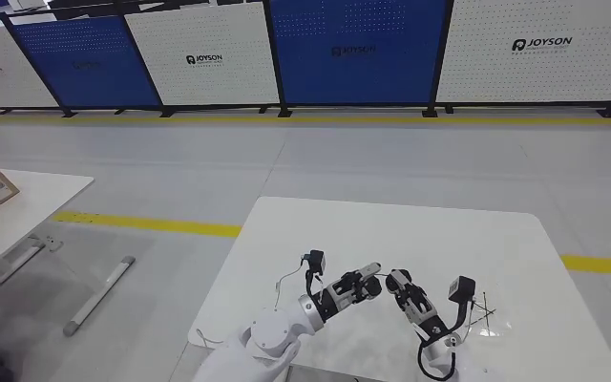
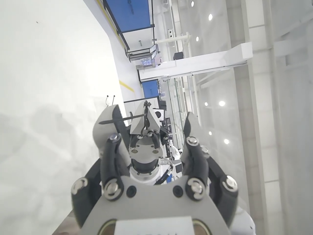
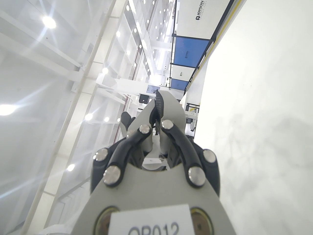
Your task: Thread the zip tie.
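— What do we have beyond the table (image 1: 477,248)?
— We see a row of panels (image 1: 200,57), white and blue by turns, in black frames, standing on a grey floor (image 1: 286,158).
— And the yellow marks?
— We count two: a stripe (image 1: 286,118) at the foot of the panels, and a line (image 1: 143,223) across the floor nearer us, passing behind the white table.
— To the side?
— We find a second table (image 1: 38,196) at the edge, with a grey bar (image 1: 98,294) lying on the floor near it. Overhead we make out round lights (image 3: 49,22) and white beams (image 2: 210,59).

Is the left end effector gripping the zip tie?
No, the left end effector is open; the right end effector pinches the zip tie.
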You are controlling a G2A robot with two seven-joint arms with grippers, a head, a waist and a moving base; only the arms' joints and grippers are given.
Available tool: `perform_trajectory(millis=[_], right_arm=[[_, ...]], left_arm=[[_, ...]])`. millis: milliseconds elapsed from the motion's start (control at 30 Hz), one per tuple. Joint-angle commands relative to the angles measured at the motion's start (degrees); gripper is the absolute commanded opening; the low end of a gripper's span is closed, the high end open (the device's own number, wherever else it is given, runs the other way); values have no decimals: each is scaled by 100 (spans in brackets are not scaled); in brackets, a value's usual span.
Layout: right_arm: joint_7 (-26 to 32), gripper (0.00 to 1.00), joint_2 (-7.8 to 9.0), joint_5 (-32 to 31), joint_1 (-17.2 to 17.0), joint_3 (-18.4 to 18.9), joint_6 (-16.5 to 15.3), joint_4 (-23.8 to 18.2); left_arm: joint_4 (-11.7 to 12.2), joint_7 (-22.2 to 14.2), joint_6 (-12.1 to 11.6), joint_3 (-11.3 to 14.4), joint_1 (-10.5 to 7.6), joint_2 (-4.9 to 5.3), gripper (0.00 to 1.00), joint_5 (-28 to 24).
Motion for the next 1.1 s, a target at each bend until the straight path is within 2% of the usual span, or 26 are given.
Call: perform_trajectory(millis=[0,33,200,367,600,733,800,867,900,967,1000,1067], right_arm=[[8,0,-6,-5,0,5,6,11],[12,0,-9,-9,-1,8,10,15],[25,0,-22,-32,-8,23,20,17],[22,0,-37,-41,-8,40,44,28],[8,0,-61,-91,-2,42,77,13],[10,0,-71,-118,-8,50,89,4],[13,0,-75,-133,-13,54,95,-1],[15,0,-80,-149,-18,61,100,-6],[17,0,-82,-155,-21,64,101,-8],[20,0,-86,-167,-31,72,94,-12],[22,0,-87,-171,-36,76,90,-15],[31,0,-91,-190,-48,84,83,-22]], left_arm=[[-6,-16,-2,-5,-2,2,19,5],[-6,-19,1,-5,-6,2,22,4],[54,-7,32,15,-62,-8,20,-12],[76,-19,18,26,-65,-7,22,46],[62,4,31,1,-46,1,4,96],[75,15,42,-10,-49,2,4,90],[80,17,62,-9,-54,2,0,97],[82,17,75,-5,-59,1,0,106],[85,19,78,-2,-60,1,9,112],[86,30,89,4,-64,0,45,133],[85,40,94,5,-65,0,49,139],[80,70,98,7,-67,-3,49,126]])
